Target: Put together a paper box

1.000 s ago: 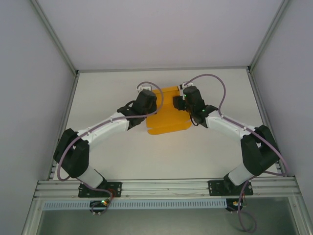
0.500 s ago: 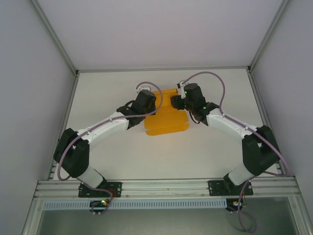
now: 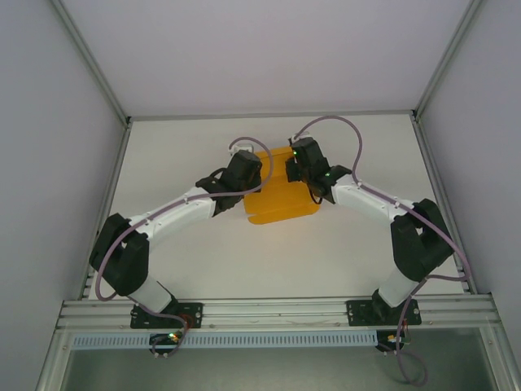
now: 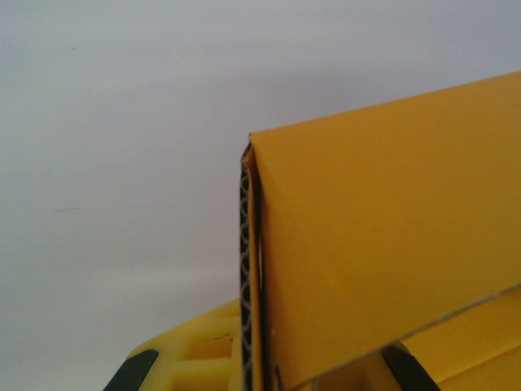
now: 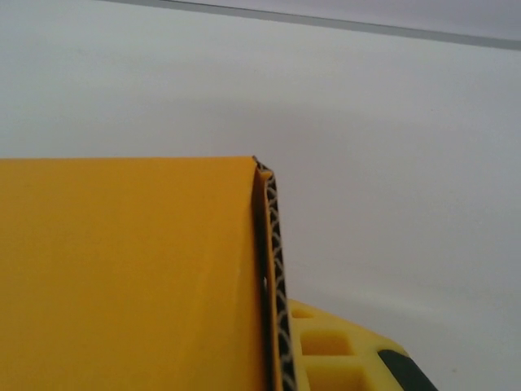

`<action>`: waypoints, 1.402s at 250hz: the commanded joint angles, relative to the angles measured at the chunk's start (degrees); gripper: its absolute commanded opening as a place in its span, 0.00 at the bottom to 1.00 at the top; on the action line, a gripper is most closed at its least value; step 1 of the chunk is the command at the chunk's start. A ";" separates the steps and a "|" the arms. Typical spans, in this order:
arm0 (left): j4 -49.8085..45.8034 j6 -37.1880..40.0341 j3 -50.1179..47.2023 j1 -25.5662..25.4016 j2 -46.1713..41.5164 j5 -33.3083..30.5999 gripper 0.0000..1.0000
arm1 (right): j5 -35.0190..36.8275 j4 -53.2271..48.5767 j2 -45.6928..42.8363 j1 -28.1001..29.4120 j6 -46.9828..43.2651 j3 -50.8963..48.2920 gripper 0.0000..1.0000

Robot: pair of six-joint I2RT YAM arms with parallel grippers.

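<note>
The paper box is bright orange card held up above mid-table between both arms. My left gripper grips its left side, and my right gripper grips its right side. In the left wrist view, a folded orange panel rises at the right, and its thin side wall has a patterned cut edge. My left gripper is shut on that wall. In the right wrist view, the orange panel sits at the left, with its edge clamped along the pad of my right gripper. The inner fingers are hidden behind the card.
The white table is walled by grey panels on the left, right and back. An aluminium rail runs along the near edge, where both arm bases are bolted. Purple cables loop above the wrists.
My right wrist has moved left and towards the back, and its elbow has folded in. The box shifted slightly between the grippers. The left arm barely moved.
</note>
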 commanded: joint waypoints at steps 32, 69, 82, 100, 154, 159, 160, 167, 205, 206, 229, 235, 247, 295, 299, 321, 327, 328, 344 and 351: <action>-5.38 -0.17 2.19 1.61 -2.16 -7.34 0.00 | 28.36 -18.23 3.73 -0.81 2.22 3.53 0.00; -5.80 -0.46 1.54 2.22 -3.22 -8.88 0.00 | 38.91 -25.37 5.48 -1.01 4.20 4.79 0.02; -6.12 -0.52 1.56 2.21 -3.14 -9.20 0.00 | 42.72 -30.05 6.48 -1.12 8.66 6.46 0.03; -6.51 -0.61 1.62 2.18 -3.08 -9.24 0.00 | 46.79 -38.36 8.29 -1.23 16.81 9.59 0.02; -4.72 -0.19 1.17 2.05 -2.83 -6.47 0.00 | 35.82 -19.10 4.88 -0.28 7.87 4.39 0.17; -4.65 -0.13 1.17 2.00 -2.74 -6.27 0.00 | 32.06 -14.48 3.78 -0.21 5.69 2.61 0.18; -4.63 -0.15 1.21 2.04 -2.65 -6.24 0.00 | 31.28 -13.66 3.57 -0.19 5.37 2.25 0.18; -4.59 -0.10 1.39 1.92 -2.58 -6.01 0.00 | 24.50 -8.37 2.10 -0.33 4.13 -0.14 0.19; -4.13 0.26 1.52 1.91 -1.64 -3.92 0.00 | -4.05 14.87 -4.28 -1.82 0.15 -10.50 0.37; -4.15 0.27 1.52 1.91 -1.62 -3.88 0.00 | -4.57 15.30 -4.41 -1.83 0.05 -10.64 0.38; -4.06 0.57 1.74 1.96 -1.16 -3.23 0.00 | -13.58 20.20 -6.24 -1.91 -1.96 -12.10 0.54; -4.03 0.70 1.86 1.99 -1.01 -3.05 0.00 | -15.67 20.52 -6.68 -1.94 -2.29 -12.11 0.56; -3.93 1.37 1.90 2.04 -0.74 -2.30 0.00 | -19.13 20.95 -7.58 -2.00 -2.59 -12.08 0.61; -4.25 2.18 1.98 3.90 0.07 2.43 0.00 | -26.86 23.02 -12.56 -2.24 0.63 -14.20 1.00; -4.20 2.45 1.97 4.08 0.07 3.01 0.00 | -26.59 23.00 -13.13 -2.27 0.94 -14.55 1.00; -2.96 7.16 1.88 5.07 -0.02 6.76 0.00 | -22.17 21.61 -16.42 -2.37 2.82 -16.65 1.00; -2.87 8.91 1.88 5.29 -0.05 7.73 0.00 | -20.73 20.68 -17.46 -2.42 3.43 -17.18 1.00; -2.90 9.25 1.92 5.31 -0.03 7.92 0.00 | -20.42 20.49 -17.64 -2.44 3.53 -17.23 1.00; -4.60 15.55 3.25 6.37 0.61 13.09 0.00 | -15.74 16.45 -20.45 -2.62 5.19 -18.14 1.00; -6.69 19.14 4.49 7.09 1.28 17.17 0.00 | -13.72 14.00 -21.75 -2.79 5.96 -18.53 1.00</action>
